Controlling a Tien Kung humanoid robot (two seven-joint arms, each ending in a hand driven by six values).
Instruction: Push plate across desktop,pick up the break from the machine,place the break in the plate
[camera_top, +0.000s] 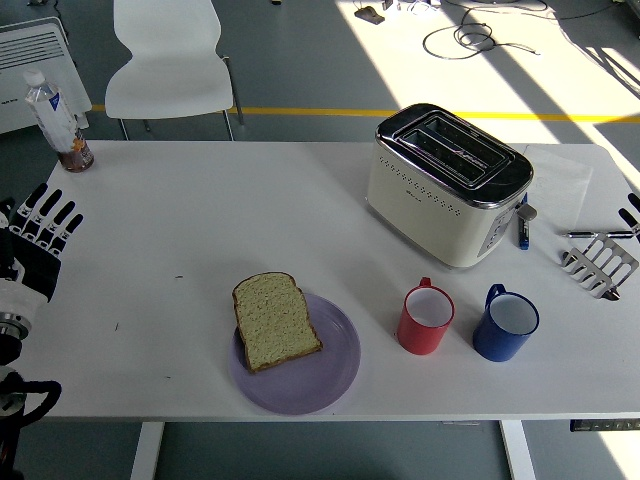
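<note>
A square bread slice (275, 321) lies on a round lilac plate (322, 375) at lower centre; the left hand (38, 240) is spread, empty, while the right hand (632, 212), barely seen, cannot be judged.

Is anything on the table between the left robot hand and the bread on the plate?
Nothing visible. The left robot hand is at the table's left edge, and only bare white tabletop lies between it and the bread on the purple plate.

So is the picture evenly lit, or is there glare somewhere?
Head view: not even. Hard sunlight washes out the floor at top right, and the toaster's chrome top shines. The plate with its bread and the two mugs sit in softer light with faint shadows; all looks sharp. The left hand hovers at the left edge.
</note>
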